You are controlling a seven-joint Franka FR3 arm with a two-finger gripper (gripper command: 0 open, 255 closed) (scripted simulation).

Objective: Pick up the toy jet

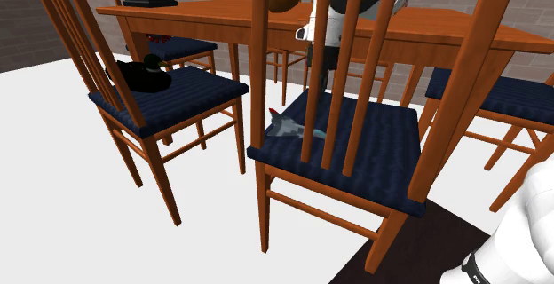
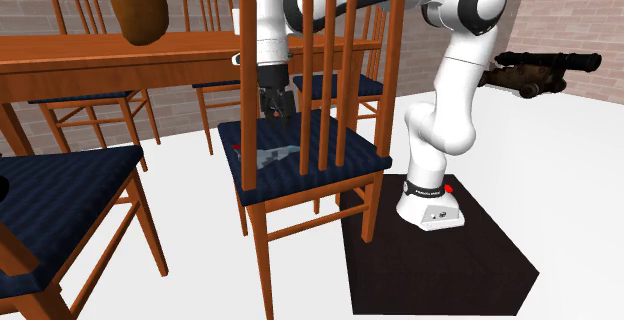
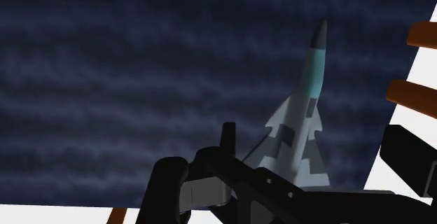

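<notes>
Dining room; table (image 1: 231,14), slat-backed chairs (image 1: 395,153)

Wooden chairs (image 1: 391,153) with dark blue woven seat cushions stand around a wooden dining table (image 1: 204,14) on a plain white floor (image 1: 71,202). A brick wall (image 2: 570,8) runs behind, with a dark model cannon (image 2: 545,70) near it.

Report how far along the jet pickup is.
Done: the gripper hangs over the chair seat, close above the toy jet. In hand: lining up; the fingers stand open, not touching the jet. Left: lower, close on it, lift; it lies flat on the seat.
</notes>
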